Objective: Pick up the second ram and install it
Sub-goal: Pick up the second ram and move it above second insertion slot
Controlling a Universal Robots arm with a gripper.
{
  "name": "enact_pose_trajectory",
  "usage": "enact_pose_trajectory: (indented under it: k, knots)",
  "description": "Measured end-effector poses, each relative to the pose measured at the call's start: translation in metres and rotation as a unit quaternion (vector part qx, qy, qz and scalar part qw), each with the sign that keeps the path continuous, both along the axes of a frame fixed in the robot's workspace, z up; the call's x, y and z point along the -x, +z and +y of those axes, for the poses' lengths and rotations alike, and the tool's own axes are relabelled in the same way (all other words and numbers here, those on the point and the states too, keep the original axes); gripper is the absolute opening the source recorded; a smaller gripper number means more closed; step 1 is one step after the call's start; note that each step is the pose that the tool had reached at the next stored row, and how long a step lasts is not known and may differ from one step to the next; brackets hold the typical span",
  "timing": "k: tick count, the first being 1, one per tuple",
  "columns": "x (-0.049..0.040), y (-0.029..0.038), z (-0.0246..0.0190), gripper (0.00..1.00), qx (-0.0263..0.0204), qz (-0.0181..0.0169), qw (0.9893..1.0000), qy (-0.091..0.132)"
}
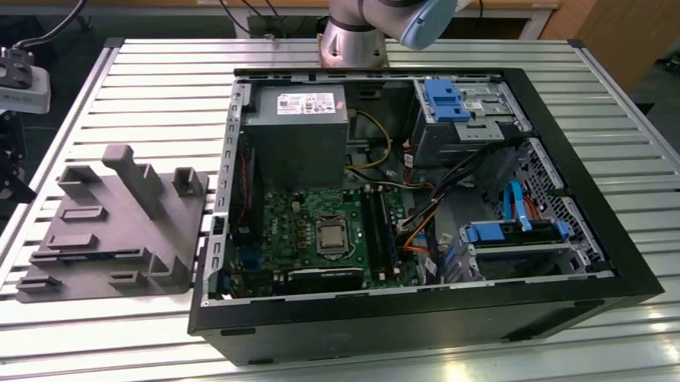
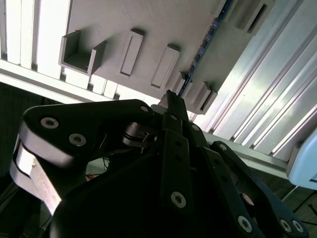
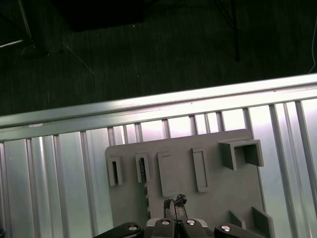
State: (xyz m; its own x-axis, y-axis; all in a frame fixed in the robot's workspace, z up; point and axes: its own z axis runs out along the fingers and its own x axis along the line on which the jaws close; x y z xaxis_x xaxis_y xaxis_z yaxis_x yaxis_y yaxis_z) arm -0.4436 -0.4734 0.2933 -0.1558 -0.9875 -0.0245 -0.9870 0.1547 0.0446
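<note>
Over the grey holder (image 3: pixel 218 188), we found the gripper (image 3: pixel 176 202) hovering, jaws pressed together and empty, near the upright second ram (image 2: pixel 204 44).

The arm (image 1: pixel 374 25) is cut off by the exterior view's upper edge, leaving its base and one joint in frame. In the second wrist view the gripper (image 2: pixel 171 98) and its dark linkage hide the near part of the gray holder (image 2: pixel 148 25). The second ram (image 2: pixel 201 52) appears there edge-on as a thin strip, its flat faces unseen.
</note>
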Motion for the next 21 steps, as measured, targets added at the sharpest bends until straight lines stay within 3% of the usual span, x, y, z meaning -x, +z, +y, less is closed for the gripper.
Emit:
enact_pose_trajectory:
  k: [21]
  knots:
    - [0.0, -0.0082, 0.0, 0.11, 0.0, 0.0, 1.0, 0.001]
